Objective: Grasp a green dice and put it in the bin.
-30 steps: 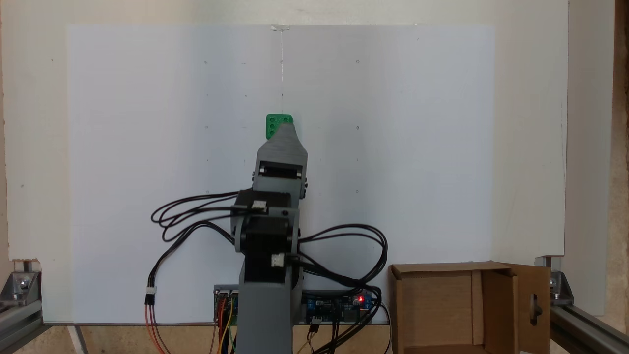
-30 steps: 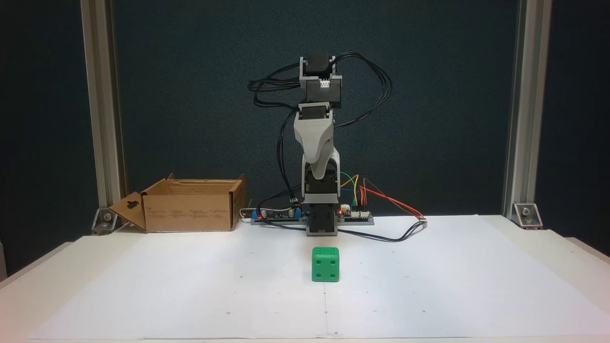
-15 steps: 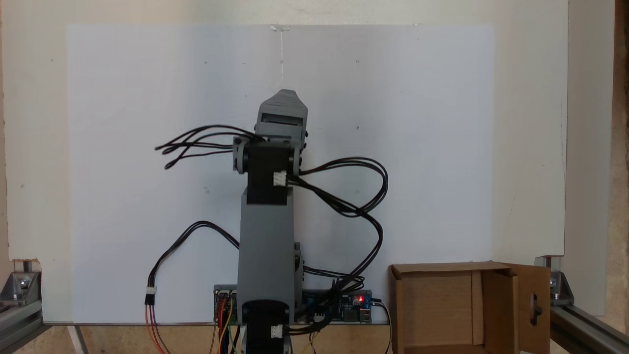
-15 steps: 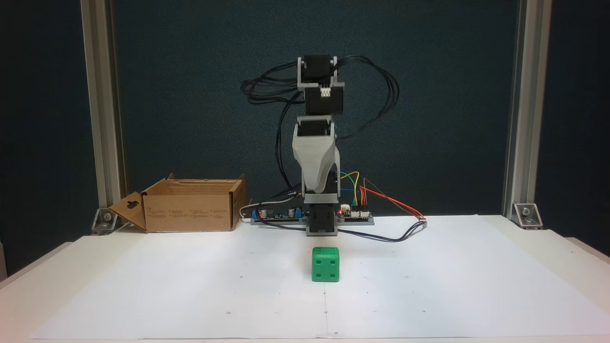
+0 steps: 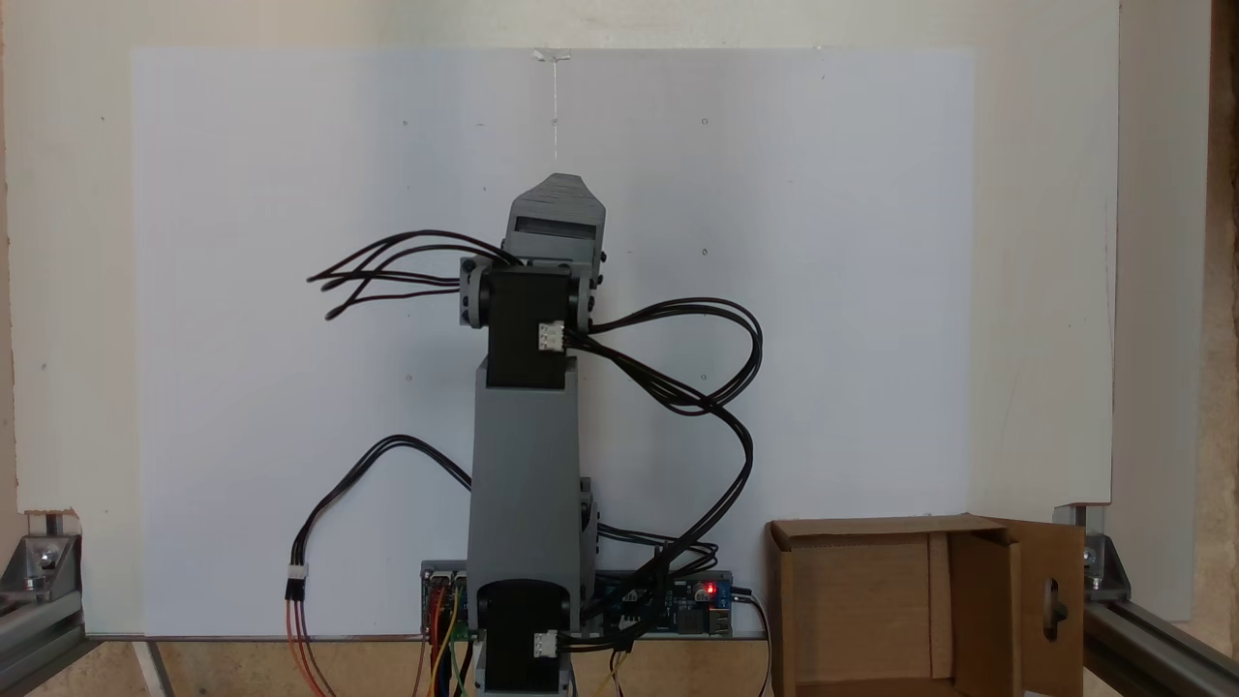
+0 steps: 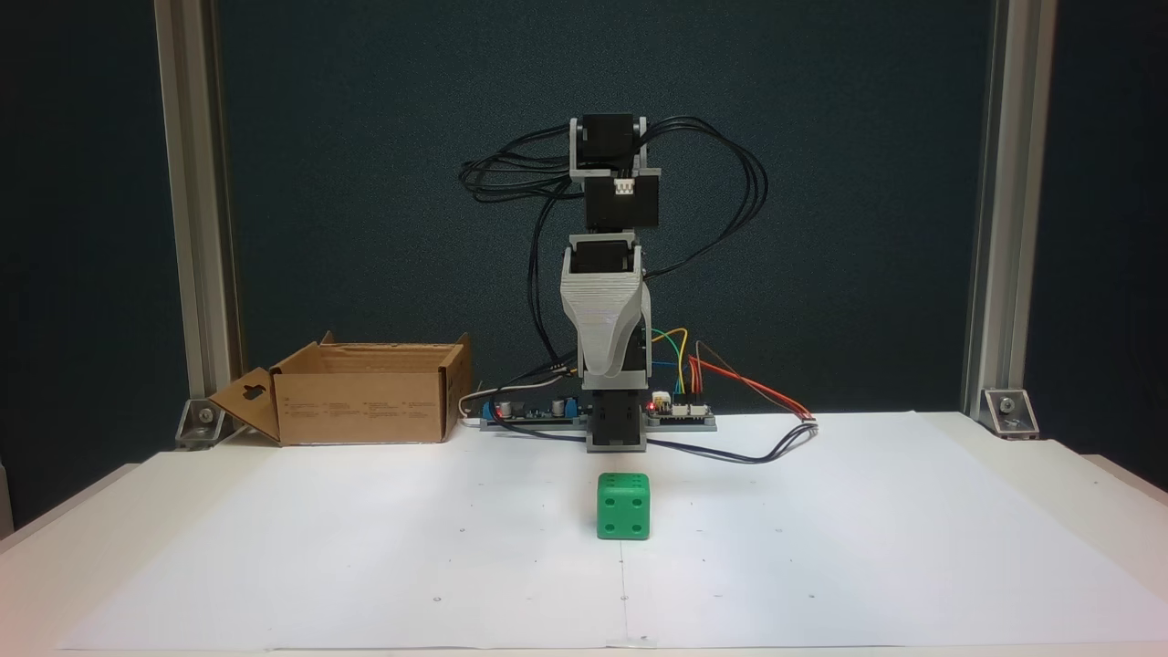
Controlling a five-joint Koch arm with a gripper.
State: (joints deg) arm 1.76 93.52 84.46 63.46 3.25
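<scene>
On white paper (image 6: 365,547), green dice (image 6: 624,505), far from cardboard bin (image 6: 365,401)

White paper sheet (image 6: 365,566) on table (image 6: 55,566); green dice (image 6: 624,505), bin (image 6: 365,394) atop.

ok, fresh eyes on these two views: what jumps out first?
The green dice stands out, alone on the white paper in front of the arm's base, nothing touching it. Above it the grey gripper points down, well short of the dice. The open cardboard bin sits at the paper's back left in that fixed view, beside the arm's base.
</scene>
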